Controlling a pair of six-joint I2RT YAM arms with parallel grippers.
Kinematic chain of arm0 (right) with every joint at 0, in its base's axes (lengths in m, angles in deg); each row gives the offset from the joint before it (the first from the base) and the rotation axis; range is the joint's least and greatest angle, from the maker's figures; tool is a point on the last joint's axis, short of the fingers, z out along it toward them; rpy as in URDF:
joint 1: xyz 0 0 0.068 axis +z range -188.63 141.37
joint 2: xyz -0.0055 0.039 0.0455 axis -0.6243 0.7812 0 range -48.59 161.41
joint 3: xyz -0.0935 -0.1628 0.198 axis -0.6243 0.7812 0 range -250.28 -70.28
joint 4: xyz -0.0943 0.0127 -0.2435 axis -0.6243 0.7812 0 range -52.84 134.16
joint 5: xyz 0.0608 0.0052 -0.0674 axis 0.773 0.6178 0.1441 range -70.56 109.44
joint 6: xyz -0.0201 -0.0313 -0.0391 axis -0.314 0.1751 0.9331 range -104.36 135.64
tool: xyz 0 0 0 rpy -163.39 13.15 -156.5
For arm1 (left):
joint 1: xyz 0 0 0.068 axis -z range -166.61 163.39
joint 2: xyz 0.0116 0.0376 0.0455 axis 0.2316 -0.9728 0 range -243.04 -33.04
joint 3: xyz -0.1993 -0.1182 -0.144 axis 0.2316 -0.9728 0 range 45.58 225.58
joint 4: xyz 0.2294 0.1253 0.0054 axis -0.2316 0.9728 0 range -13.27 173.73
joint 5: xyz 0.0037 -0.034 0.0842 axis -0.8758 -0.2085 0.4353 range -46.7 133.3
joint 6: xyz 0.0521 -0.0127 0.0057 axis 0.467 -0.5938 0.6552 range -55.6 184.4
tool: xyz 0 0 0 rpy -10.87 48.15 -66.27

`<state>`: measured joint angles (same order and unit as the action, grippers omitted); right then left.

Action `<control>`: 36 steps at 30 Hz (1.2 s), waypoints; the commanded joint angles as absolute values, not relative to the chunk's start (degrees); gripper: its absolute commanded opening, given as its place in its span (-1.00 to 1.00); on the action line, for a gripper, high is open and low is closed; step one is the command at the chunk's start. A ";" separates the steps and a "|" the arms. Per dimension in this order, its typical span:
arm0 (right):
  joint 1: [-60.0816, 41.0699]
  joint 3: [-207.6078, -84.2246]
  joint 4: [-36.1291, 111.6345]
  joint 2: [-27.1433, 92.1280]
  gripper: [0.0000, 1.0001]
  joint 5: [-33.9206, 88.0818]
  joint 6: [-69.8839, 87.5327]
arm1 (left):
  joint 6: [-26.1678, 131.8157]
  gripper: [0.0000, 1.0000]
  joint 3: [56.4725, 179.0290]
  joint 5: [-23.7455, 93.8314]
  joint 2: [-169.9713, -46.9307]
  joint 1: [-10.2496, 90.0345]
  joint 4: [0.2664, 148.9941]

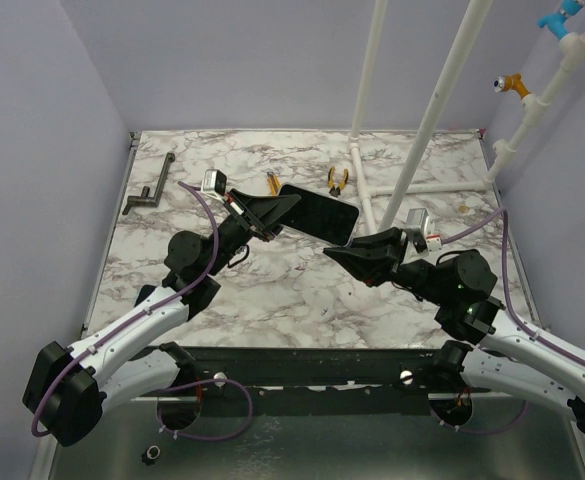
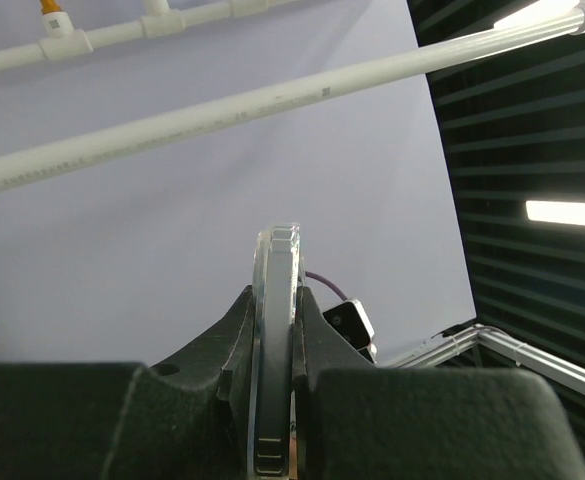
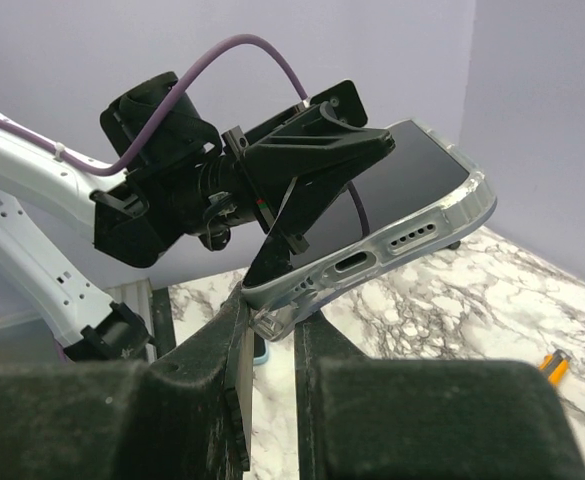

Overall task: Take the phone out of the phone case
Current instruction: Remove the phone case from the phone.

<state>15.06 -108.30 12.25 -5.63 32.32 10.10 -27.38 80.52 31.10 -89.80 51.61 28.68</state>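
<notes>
A black phone (image 1: 317, 213) in a clear case is held in the air above the middle of the marble table (image 1: 272, 290). My left gripper (image 1: 284, 208) is shut on its left end; in the left wrist view the phone (image 2: 275, 300) stands edge-on between the pads. My right gripper (image 1: 336, 251) is at the phone's near right corner. In the right wrist view, the dark screen (image 3: 397, 185) faces up, the clear case (image 3: 472, 205) wraps its port edge, and the case's corner (image 3: 277, 320) sits pinched between my right fingers (image 3: 234, 340).
Yellow-handled pliers (image 1: 338, 178) and a small orange tool (image 1: 271, 184) lie on the table behind the phone. A dark metal crank (image 1: 150, 190) lies at the back left. White pipes (image 1: 437, 100) rise at the back right. Purple walls close in the table.
</notes>
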 commanded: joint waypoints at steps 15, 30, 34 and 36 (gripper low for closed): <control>14.73 -111.14 15.60 -6.70 -0.99 30.77 22.46 | -27.94 -1.00 80.33 18.86 -91.28 53.38 30.32; 14.72 -112.98 28.81 -10.28 0.01 35.69 13.98 | -25.24 -1.00 80.54 24.81 -87.07 52.59 30.50; 14.72 -113.24 34.38 -13.01 0.13 35.36 11.61 | -22.31 -1.00 81.81 24.89 -84.58 50.54 34.21; 14.72 -112.46 36.26 -15.43 0.18 34.71 10.28 | -20.76 -1.00 82.39 25.10 -82.81 49.37 36.43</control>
<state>14.97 -111.43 30.17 -11.51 35.17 13.44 -24.35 80.39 26.14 -87.33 51.57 33.93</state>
